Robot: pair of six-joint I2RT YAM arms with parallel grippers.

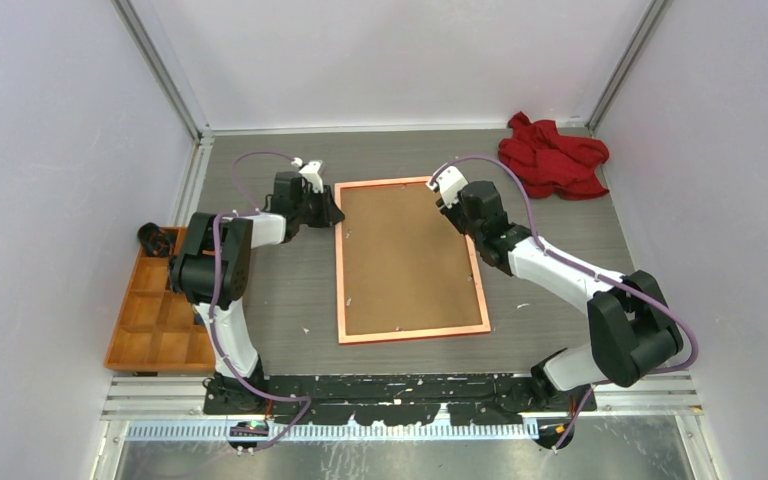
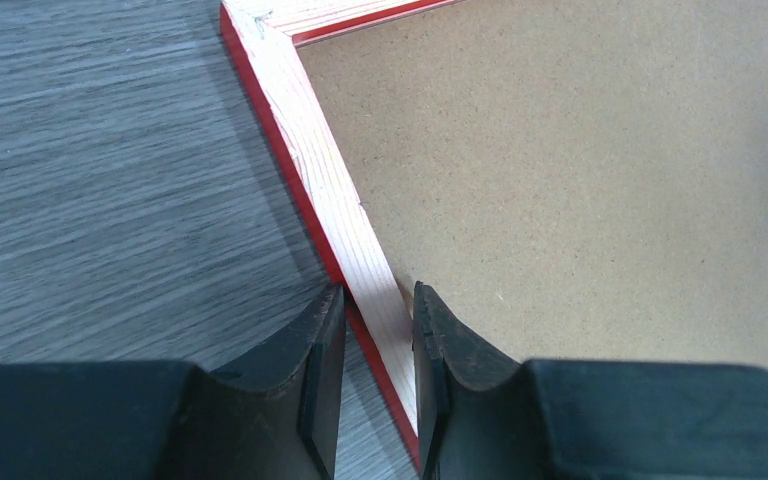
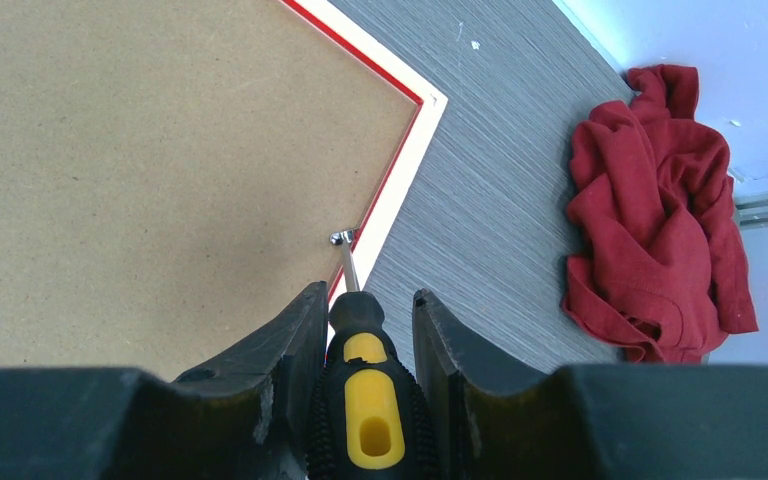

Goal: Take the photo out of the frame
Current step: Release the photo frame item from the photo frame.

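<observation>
The frame (image 1: 340, 270) lies face down on the table, its pale orange-pink back rim up and a brown backing board (image 1: 407, 260) filling it. The photo is hidden under that board. My left gripper (image 1: 332, 212) is at the far left corner, shut across the frame's left rail (image 2: 310, 150), one finger on the red outer edge and the other on the inner edge (image 2: 378, 295). My right gripper (image 1: 448, 200) is at the far right corner, shut on a black and yellow screwdriver (image 3: 365, 400). Its tip touches a small metal clip (image 3: 341, 237) on the inner edge of the right rail (image 3: 400, 170).
A crumpled red cloth (image 1: 552, 156) lies at the back right, close to the wall (image 3: 650, 210). An orange compartment tray (image 1: 155, 310) stands at the left table edge with a black object (image 1: 155, 238) in its far cell. White walls enclose three sides.
</observation>
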